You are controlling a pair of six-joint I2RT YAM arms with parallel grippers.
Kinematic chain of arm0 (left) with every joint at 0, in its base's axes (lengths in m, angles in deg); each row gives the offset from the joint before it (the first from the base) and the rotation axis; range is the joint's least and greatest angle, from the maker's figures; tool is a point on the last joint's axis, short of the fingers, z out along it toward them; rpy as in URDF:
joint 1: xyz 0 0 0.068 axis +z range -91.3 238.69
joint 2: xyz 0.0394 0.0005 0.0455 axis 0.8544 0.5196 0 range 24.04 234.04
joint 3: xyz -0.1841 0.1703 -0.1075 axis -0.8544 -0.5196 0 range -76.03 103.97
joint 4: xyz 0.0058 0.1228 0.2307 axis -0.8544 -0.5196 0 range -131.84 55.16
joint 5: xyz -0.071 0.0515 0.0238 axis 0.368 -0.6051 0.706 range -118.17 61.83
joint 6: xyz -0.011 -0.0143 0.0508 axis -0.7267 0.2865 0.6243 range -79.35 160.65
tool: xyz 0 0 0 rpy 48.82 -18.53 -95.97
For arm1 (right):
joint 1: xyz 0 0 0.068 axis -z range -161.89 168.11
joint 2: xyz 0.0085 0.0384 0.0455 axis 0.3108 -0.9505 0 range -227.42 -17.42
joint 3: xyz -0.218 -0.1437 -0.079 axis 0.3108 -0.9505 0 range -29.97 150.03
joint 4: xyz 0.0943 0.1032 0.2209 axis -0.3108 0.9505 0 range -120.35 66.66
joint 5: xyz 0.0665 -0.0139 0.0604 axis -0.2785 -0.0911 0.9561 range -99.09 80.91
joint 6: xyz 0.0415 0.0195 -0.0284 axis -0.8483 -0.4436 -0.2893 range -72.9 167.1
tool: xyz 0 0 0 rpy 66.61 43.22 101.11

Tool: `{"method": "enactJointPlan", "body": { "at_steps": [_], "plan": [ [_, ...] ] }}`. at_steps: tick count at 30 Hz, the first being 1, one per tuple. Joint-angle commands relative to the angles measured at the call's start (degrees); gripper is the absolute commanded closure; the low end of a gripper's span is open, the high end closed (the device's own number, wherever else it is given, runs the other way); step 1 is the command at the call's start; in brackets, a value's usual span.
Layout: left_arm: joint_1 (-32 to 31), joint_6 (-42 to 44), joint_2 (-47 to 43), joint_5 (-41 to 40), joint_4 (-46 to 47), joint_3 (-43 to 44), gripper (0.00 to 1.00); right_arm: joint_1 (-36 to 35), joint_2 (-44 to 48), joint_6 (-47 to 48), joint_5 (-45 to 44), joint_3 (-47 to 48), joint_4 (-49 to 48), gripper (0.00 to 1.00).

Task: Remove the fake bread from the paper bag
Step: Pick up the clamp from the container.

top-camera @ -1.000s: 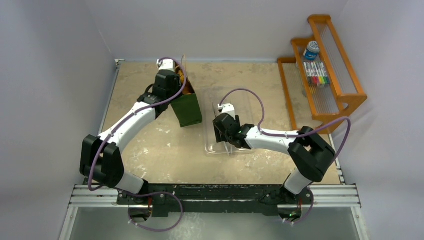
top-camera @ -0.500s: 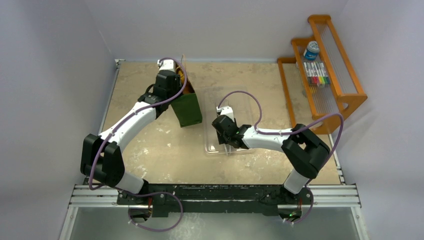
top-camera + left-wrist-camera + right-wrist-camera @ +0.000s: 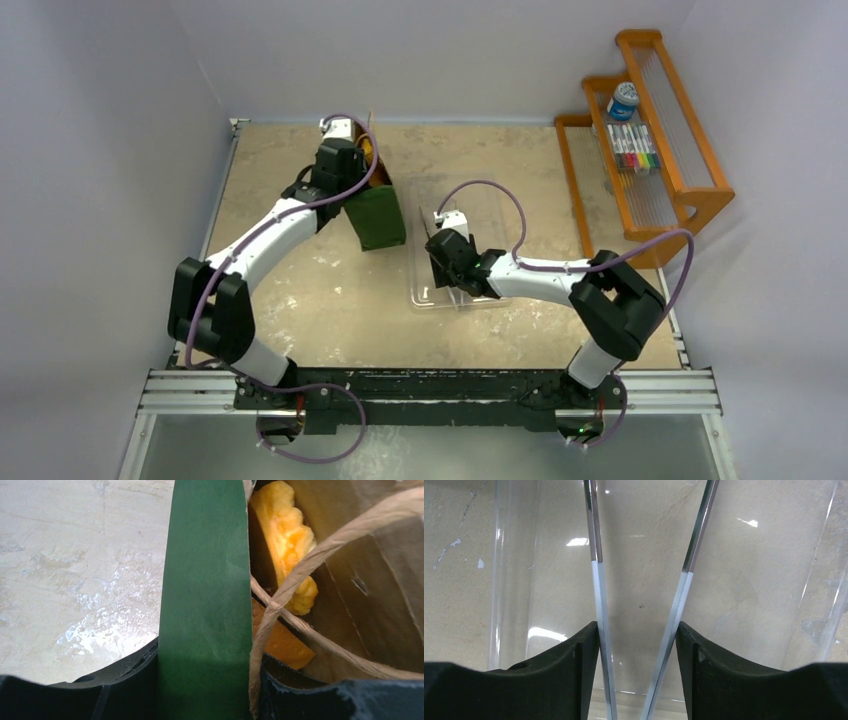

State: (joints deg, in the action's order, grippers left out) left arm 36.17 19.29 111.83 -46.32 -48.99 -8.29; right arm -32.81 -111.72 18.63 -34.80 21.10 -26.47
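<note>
Since a second ago the right arm has drawn in toward the paper bag (image 3: 377, 215), carrying the right claw (image 3: 441, 256) a little nearer to it above the clear tray (image 3: 500, 200). The left arm's elbow has swung slightly inward, while the left claw (image 3: 205, 680) has stayed at the bag's rim.

The left claw is clamped on the bag's green wall, one finger outside and one inside, holding the mouth open. The right claw (image 3: 638, 636) grips the metal tongs (image 3: 596, 590), whose two arms spread apart ahead of its fingers over the tray.

The fake bread (image 3: 285, 540) is in the bag, just past the left claw's inner finger: a pale ridged piece further in and an orange piece (image 3: 280, 642) closer, with a string handle (image 3: 300, 575) crossing in front. Below the right claw we see no bread in the tray.

We judge the task barely begun: bag opened, tongs in hand, every visible piece yet to be lifted out.
</note>
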Motion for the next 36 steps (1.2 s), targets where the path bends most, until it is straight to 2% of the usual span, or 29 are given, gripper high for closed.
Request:
{"method": "enactJointPlan", "body": {
  "at_steps": [1,6,12,16,20,23,26,29,33,36],
  "plan": [
    [0.1,0.2,3.8,2.4,1.1,2.9,0.51,0.2,2.9,-0.2,0.8,-0.6,-0.9,0.41],
    [0.0,-0.6,7.3,3.9,1.8,5.0,0.51,0.2,4.3,0.5,1.2,-1.4,-1.3,0.42],
    [0.0,-0.2,9.6,4.2,2.0,6.5,0.51,0.3,0.4,1.1,1.7,-0.4,-1.4,0.42],
    [0.3,4.6,8.1,-2.4,-1.9,10.6,0.51,0.4,0.1,1.1,0.7,0.1,-1.7,0.50],
    [3.8,8.8,5.5,-10.5,-4.8,15.7,0.56,0.9,0.3,1.3,0.3,0.1,-1.8,0.54],
    [4.8,15.6,3.9,-19.5,-4.6,19.2,0.63,0.9,0.9,1.2,0.4,0.0,-2.0,0.56],
    [4.6,22.4,3.0,-25.2,-2.5,20.7,0.65,0.9,1.2,1.7,0.6,0.3,-2.0,0.57],
    [3.5,24.6,2.6,-24.5,-0.1,19.6,0.66,0.9,1.6,2.0,0.8,0.4,-1.7,0.58],
    [-1.0,26.8,0.9,-25.2,5.6,13.0,0.66,0.9,3.2,2.4,1.2,0.3,-0.9,0.58],
    [-1.8,24.9,-0.9,-23.1,7.9,7.1,0.66,0.9,5.2,2.5,1.8,-0.2,-0.2,0.60]
  ]
}}
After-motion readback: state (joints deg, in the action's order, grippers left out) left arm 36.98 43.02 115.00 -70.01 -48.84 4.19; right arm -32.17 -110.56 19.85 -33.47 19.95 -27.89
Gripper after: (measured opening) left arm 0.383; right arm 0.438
